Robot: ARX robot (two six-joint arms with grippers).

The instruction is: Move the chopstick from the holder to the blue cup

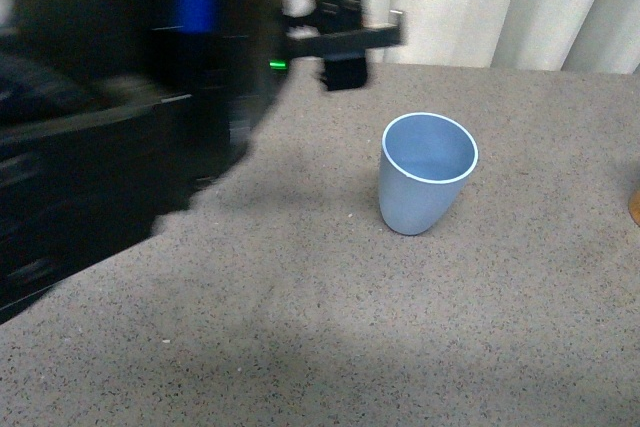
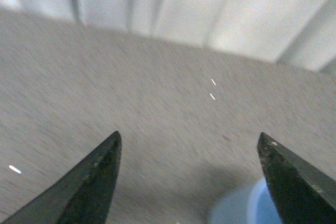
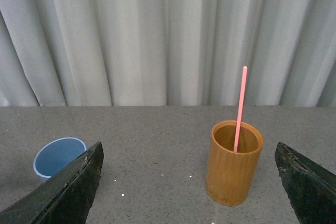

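The chopstick (image 3: 240, 108) stands in the holder (image 3: 234, 170), top free to pinch, so the right tool (image 3: 189, 148) faces it spread wide and empty; the left tool (image 2: 189, 136) gapes too

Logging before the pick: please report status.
Left tool open, empty. Right tool open, empty. Pink chopstick standing in holder; blue cup empty. No obstruction seen.

Legible text, labels, brands, numbers, signs: none in any view. Blue cup (image 1: 427, 173): plain, unmarked. Holder (image 3: 234, 170): plain, unmarked. Pink chopstick (image 3: 240, 106): unmarked. Left arm housing (image 1: 120, 137): blurred; any marking on it cannot be read.
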